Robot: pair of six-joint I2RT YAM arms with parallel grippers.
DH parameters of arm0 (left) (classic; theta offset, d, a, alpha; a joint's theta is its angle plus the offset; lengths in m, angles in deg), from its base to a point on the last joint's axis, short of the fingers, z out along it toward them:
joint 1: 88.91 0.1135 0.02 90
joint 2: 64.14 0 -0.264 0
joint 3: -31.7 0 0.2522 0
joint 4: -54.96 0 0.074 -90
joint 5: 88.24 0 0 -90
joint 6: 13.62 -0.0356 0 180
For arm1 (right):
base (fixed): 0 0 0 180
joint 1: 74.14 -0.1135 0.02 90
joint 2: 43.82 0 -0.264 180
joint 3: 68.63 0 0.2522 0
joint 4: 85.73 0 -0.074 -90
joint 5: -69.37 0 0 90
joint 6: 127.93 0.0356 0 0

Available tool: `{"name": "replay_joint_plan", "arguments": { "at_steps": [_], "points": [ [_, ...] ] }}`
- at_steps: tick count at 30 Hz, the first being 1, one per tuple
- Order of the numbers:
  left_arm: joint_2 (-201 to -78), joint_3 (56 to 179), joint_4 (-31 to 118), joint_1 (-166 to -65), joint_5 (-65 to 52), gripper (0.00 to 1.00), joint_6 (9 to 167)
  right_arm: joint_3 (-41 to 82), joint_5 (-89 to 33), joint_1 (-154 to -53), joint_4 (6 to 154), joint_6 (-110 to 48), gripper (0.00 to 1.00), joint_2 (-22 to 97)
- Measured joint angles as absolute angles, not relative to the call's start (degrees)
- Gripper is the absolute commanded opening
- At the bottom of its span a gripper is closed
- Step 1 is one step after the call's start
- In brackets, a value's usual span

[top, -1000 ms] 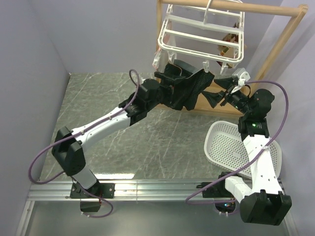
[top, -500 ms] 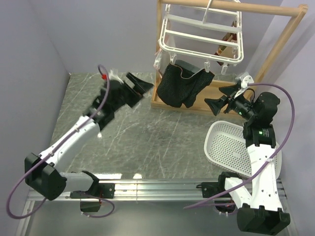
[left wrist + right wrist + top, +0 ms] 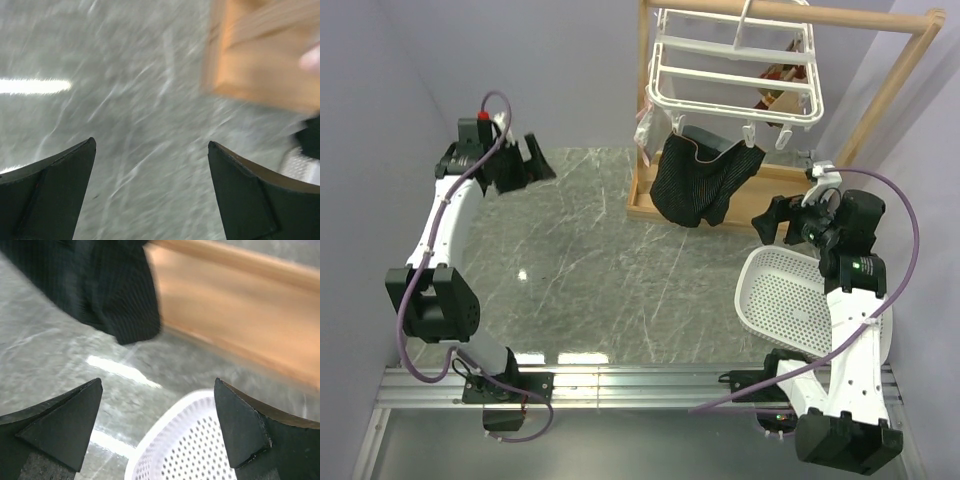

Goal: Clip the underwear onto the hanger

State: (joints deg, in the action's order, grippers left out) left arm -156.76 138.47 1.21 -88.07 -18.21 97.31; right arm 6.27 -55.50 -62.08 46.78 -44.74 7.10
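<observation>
The black underwear [image 3: 698,180] with pink trim hangs from the clips on the front bar of the white hanger [image 3: 734,72], which hangs from the wooden frame [image 3: 880,80]. Its lower corner shows in the right wrist view [image 3: 100,285]. My left gripper [image 3: 532,163] is open and empty at the far left, well away from the hanger; in its wrist view [image 3: 150,150] only grey table lies between the fingers. My right gripper [image 3: 772,220] is open and empty, right of the underwear and above the basket; it shows in its wrist view [image 3: 157,390].
A white perforated oval basket [image 3: 790,300] sits at the right, under my right arm, and shows in the right wrist view [image 3: 200,450]. The frame's wooden tray base [image 3: 650,208] stands behind the underwear. A brown item [image 3: 775,95] hangs behind the hanger. Grey walls close in left and back.
My left gripper has let go of the underwear and swung far left and back. My right gripper has drawn back to the right. The underwear now hangs from the hanger alone.
</observation>
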Motion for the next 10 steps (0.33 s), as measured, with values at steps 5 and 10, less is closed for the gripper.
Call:
{"name": "replay_joint_plan", "arguments": {
  "at_steps": [5, 10],
  "points": [
    [-149.96, 121.77, 1.61, -84.92, -16.00, 0.99, 90.12, 2.30, -51.63, -60.18, 45.75, -43.38, 1.00, 7.01],
    [-139.62, 113.36, 3.40, -84.98, -13.38, 1.00, 84.79, -1.46, -49.40, -59.98, 46.10, -41.31, 1.00, 5.63]
  ]
}}
